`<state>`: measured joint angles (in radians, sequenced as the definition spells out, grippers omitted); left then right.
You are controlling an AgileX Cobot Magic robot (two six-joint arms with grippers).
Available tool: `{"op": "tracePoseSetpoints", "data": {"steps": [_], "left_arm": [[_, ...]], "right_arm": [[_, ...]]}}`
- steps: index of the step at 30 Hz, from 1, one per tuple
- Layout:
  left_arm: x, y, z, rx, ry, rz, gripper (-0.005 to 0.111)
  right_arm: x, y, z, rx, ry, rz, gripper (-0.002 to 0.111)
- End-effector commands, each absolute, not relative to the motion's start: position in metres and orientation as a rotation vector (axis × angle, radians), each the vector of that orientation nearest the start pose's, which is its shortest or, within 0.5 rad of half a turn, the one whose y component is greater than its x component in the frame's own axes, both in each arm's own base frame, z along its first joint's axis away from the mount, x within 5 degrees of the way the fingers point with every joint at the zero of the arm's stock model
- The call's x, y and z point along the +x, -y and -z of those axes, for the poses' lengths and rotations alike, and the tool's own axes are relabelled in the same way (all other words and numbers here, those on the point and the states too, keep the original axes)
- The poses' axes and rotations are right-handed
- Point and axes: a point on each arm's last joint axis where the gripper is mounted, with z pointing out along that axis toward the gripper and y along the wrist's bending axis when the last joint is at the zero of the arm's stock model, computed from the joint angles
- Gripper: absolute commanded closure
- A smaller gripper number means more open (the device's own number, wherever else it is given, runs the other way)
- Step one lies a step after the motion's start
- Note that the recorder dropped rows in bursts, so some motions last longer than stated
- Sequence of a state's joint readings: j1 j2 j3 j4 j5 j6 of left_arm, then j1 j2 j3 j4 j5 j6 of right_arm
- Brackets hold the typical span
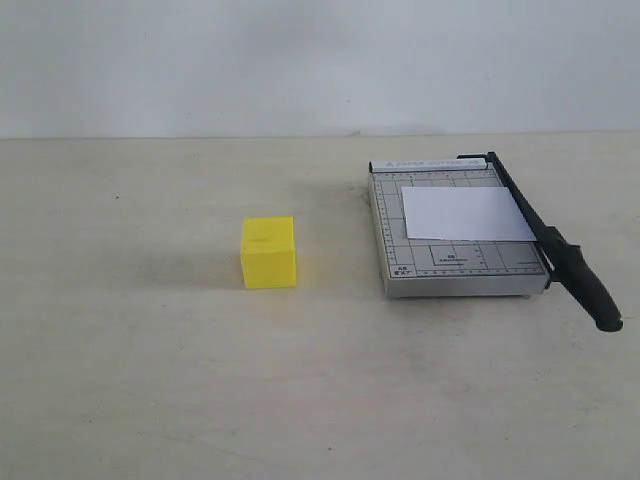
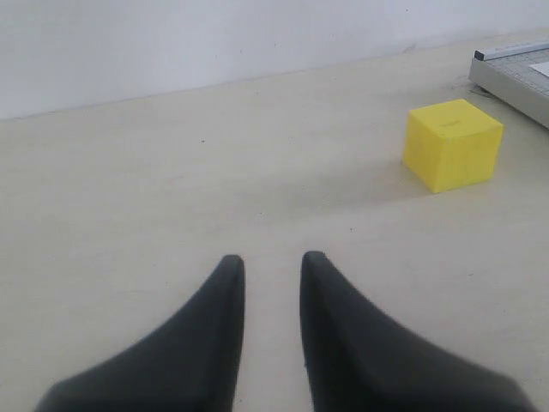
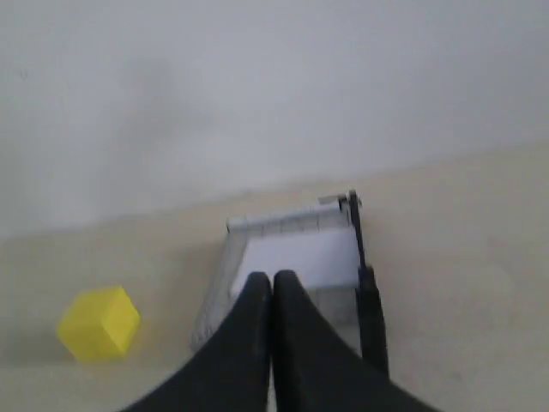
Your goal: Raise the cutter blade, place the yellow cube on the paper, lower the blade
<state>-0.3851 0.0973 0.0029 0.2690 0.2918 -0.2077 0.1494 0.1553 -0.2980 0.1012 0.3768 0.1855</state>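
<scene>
The yellow cube [image 1: 269, 252] stands on the table left of the grey trimmer board [image 1: 455, 265]. A white paper [image 1: 465, 213] lies on the board. The cutter blade [image 1: 545, 237] lies down along the board's right edge, its thick black handle [image 1: 590, 291] sticking out toward the front. Neither arm shows in the exterior view. In the left wrist view my left gripper [image 2: 268, 262] is open over bare table, the cube [image 2: 452, 143] well beyond it. In the right wrist view my right gripper [image 3: 272, 279] is shut and empty, with the paper [image 3: 300, 257], blade [image 3: 358, 240] and cube [image 3: 99, 322] beyond it.
A pale wall [image 1: 320, 60] runs along the back of the beige table [image 1: 150, 380]. The trimmer board's corner [image 2: 515, 73] shows at the edge of the left wrist view.
</scene>
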Motion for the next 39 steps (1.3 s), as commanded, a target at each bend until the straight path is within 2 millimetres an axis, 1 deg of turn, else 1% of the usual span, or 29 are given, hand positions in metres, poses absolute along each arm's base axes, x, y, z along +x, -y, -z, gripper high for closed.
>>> {"op": "tracePoseSetpoints", "data": {"steps": [1,2,4,5,6,7,9,11,14,17,19,23,26,33,39], "left_arm": [[0.059,0.016,-0.182,0.355,-1.833,0.162,0.084],[0.059,0.016,-0.182,0.355,-1.833,0.162,0.084],[0.059,0.016,-0.182,0.355,-1.833,0.162,0.084],[0.059,0.016,-0.182,0.355,-1.833,0.162,0.084],[0.059,0.016,-0.182,0.355,-1.833,0.162,0.084],[0.059,0.016,-0.182,0.355,-1.833,0.162,0.084],[0.059,0.016,-0.182,0.355,-1.833,0.162,0.084],[0.059,0.016,-0.182,0.355,-1.833,0.162,0.084],[0.059,0.016,-0.182,0.355,-1.833,0.162,0.084],[0.059,0.016,-0.182,0.355,-1.833,0.162,0.084],[0.059,0.016,-0.182,0.355,-1.833,0.162,0.084],[0.059,0.016,-0.182,0.355,-1.833,0.162,0.084],[0.059,0.016,-0.182,0.355,-1.833,0.162,0.084],[0.059,0.016,-0.182,0.355,-1.833,0.162,0.084],[0.059,0.016,-0.182,0.355,-1.833,0.162,0.084]], "right_arm": [[0.088,-0.017,-0.278,-0.026,-2.032,-0.226,0.091],[0.099,-0.018,-0.279,-0.035,-2.082,-0.215,0.082],[0.122,-0.022,-0.283,-0.052,-2.160,-0.198,0.054],[0.133,-0.023,-0.286,-0.055,-2.185,-0.189,0.042],[0.145,-0.025,-0.286,-0.062,-2.229,-0.175,0.033],[0.158,-0.026,-0.285,-0.075,-2.276,-0.154,0.033],[0.181,-0.027,-0.282,-0.111,-2.350,-0.096,0.039],[0.206,-0.030,-0.276,-0.131,-2.414,-0.067,0.039],[0.237,-0.034,-0.264,-0.150,-2.526,-0.046,0.039],[0.258,-0.037,-0.255,-0.185,-2.624,-0.026,0.039],[0.268,-0.038,-0.247,-0.228,-2.679,-0.010,0.039],[0.279,-0.040,-0.231,-0.255,-2.748,0.008,0.039],[0.284,-0.040,-0.219,-0.266,-2.788,0.012,0.039],[0.293,-0.039,-0.206,-0.338,-2.779,0.071,0.039],[0.297,-0.037,-0.191,-0.371,-2.823,0.103,0.039]]}}
